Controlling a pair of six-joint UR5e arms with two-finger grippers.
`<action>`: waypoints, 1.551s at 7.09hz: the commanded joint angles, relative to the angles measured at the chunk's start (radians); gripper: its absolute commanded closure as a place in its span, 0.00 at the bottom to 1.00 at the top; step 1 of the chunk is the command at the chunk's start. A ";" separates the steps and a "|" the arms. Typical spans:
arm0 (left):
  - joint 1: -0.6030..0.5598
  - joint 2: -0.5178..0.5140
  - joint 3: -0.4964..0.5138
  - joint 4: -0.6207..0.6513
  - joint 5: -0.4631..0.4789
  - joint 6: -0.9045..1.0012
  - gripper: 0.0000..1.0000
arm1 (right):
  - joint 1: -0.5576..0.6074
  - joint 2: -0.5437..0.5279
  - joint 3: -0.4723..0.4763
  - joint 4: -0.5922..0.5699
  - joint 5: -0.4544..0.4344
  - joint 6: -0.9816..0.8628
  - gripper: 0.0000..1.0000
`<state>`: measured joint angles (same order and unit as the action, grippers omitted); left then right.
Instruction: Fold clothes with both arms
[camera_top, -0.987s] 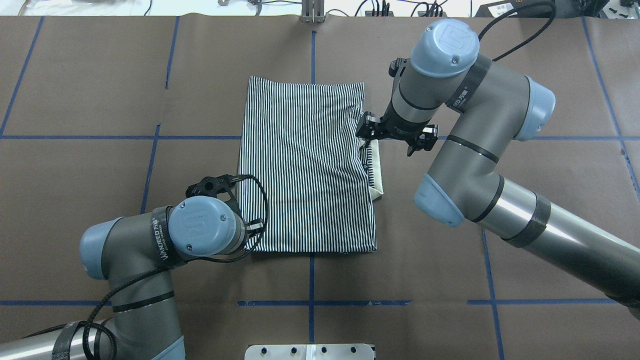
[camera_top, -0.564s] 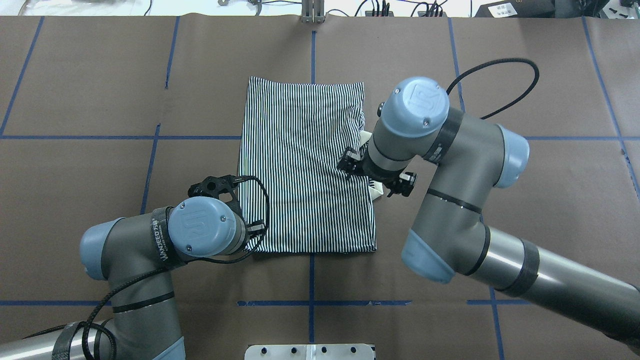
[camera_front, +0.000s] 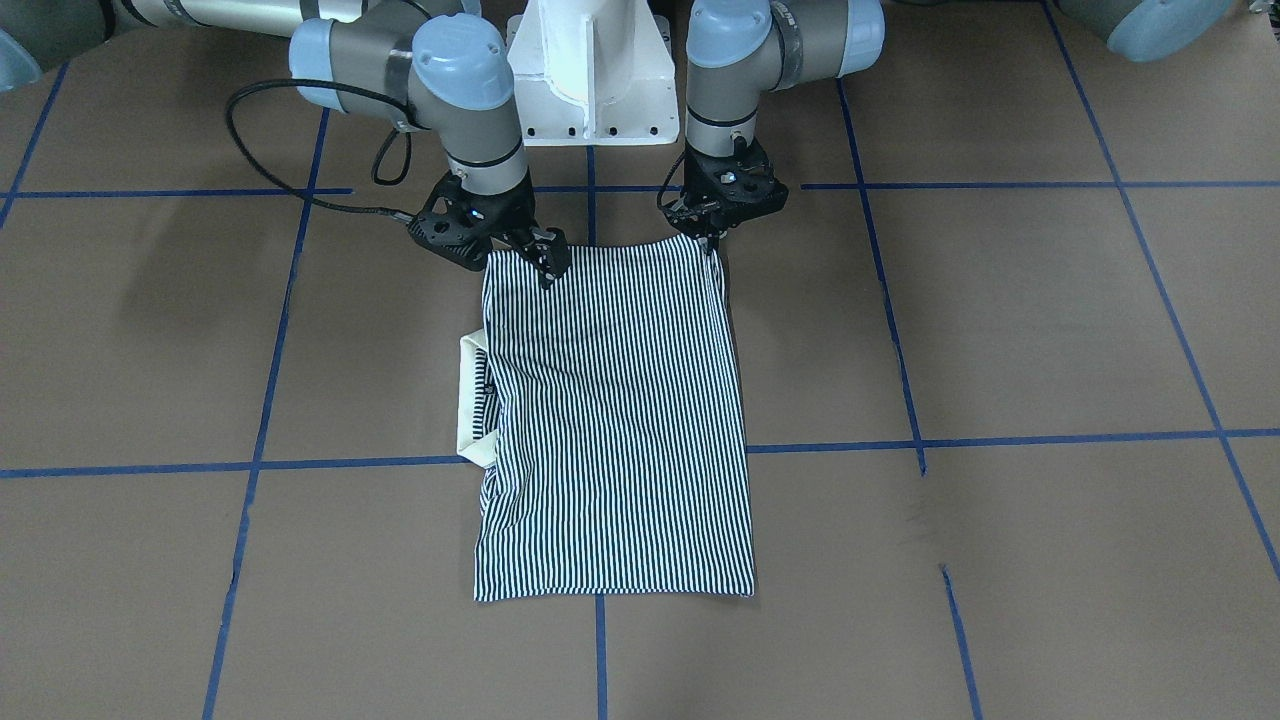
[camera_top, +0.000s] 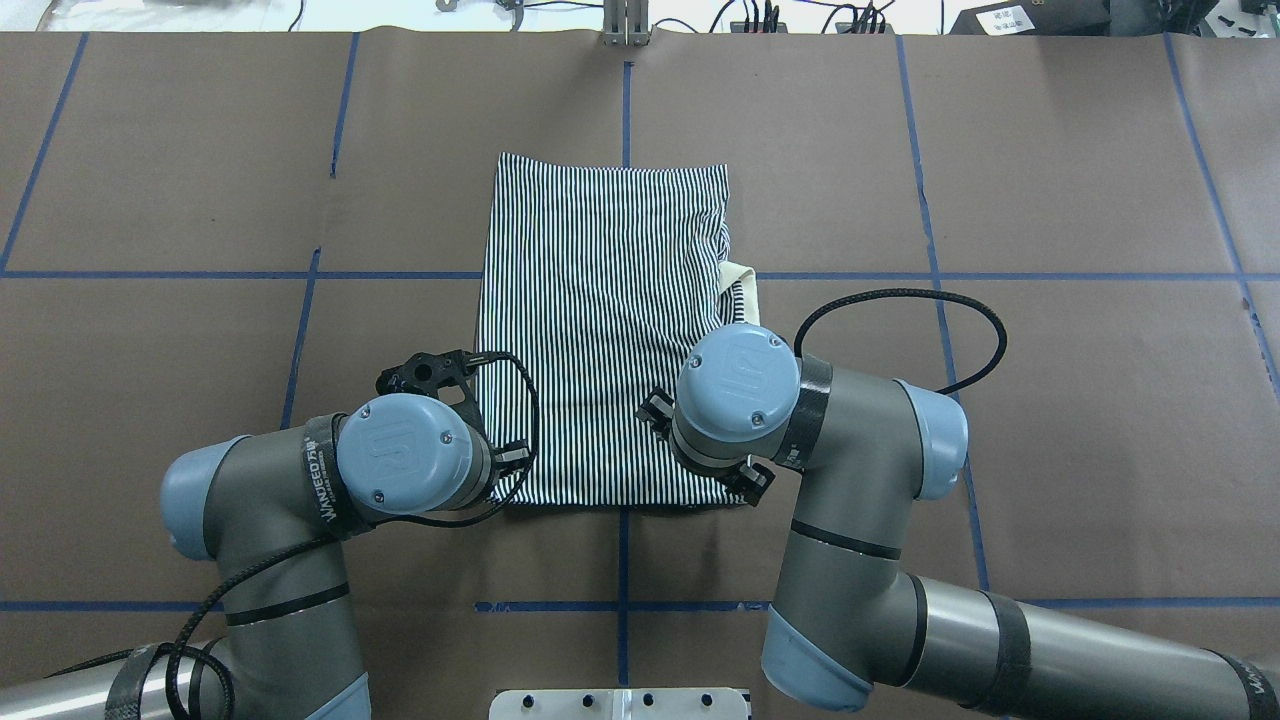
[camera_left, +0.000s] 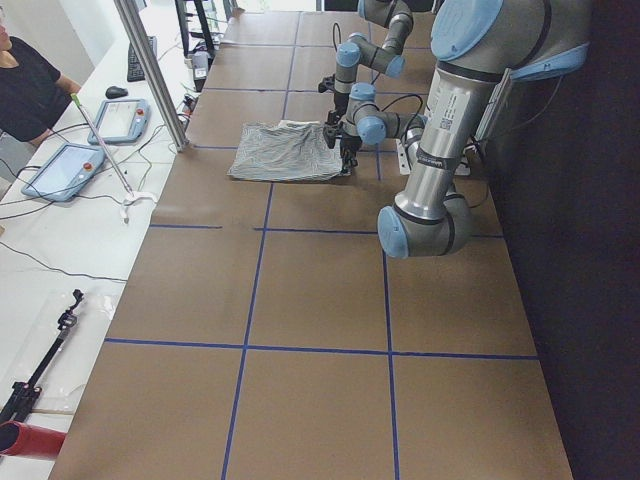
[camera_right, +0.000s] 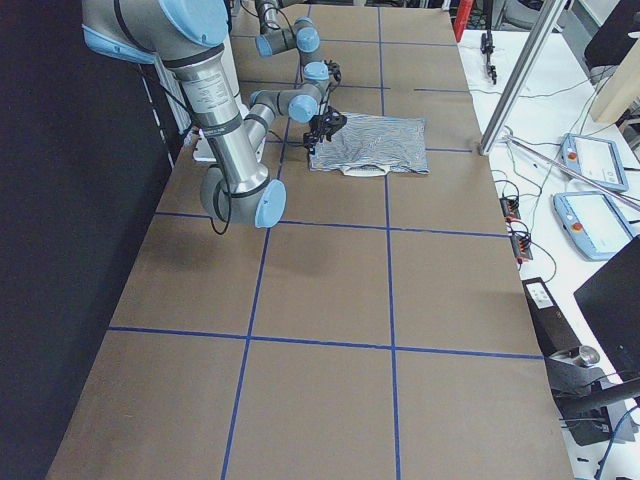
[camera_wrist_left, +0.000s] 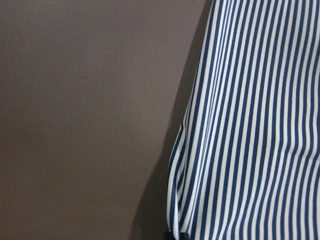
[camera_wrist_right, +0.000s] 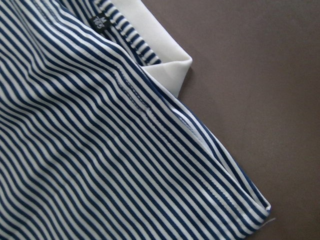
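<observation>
Covering the table (camera_front: 1000, 330), brown paper is seen, divided into large squares by blue tape lines (camera_front: 1000, 440). Both arms are bent in over the side of the table nearest the robot. The left arm (camera_top: 260, 500) is brought in from the overhead view's left and the right arm (camera_top: 870, 460) from its right, with their wrists turned downward. The white pedestal base (camera_front: 590, 70) is seen between them in the front-facing view.

The striped polo shirt (camera_front: 615, 420) is laid flat near the middle of the table, directly in front of the base. It is folded into an oblong whose long sides run away from the robot. Its cream collar (camera_front: 470, 400) is left sticking out from the long edge on the robot's right, about halfway along.

The left gripper (camera_front: 712, 242) is set on the shirt's near corner on the robot's left. Its fingertips are drawn together to a point and pinched on the fabric there. In the left wrist view that edge is seen slightly raised, with a shadow cast beside it.

The right gripper (camera_front: 548, 265) is lowered over the other near corner, and its jaws appear to be parted above the cloth. A small black label (camera_wrist_right: 100, 21) is shown beside the collar in the right wrist view.
</observation>
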<state>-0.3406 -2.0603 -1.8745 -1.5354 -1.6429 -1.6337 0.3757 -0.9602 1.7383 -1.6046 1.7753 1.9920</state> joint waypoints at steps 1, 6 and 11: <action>0.002 -0.004 -0.002 0.000 0.000 0.000 1.00 | -0.012 0.014 -0.066 0.000 -0.020 0.031 0.00; 0.000 -0.007 -0.008 0.000 0.000 -0.001 1.00 | -0.024 0.031 -0.086 -0.003 -0.011 0.065 0.00; -0.002 -0.007 -0.009 0.000 0.000 0.000 1.00 | -0.035 0.028 -0.089 -0.006 -0.011 0.074 0.33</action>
<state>-0.3412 -2.0672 -1.8827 -1.5355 -1.6417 -1.6337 0.3412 -0.9315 1.6498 -1.6090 1.7641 2.0660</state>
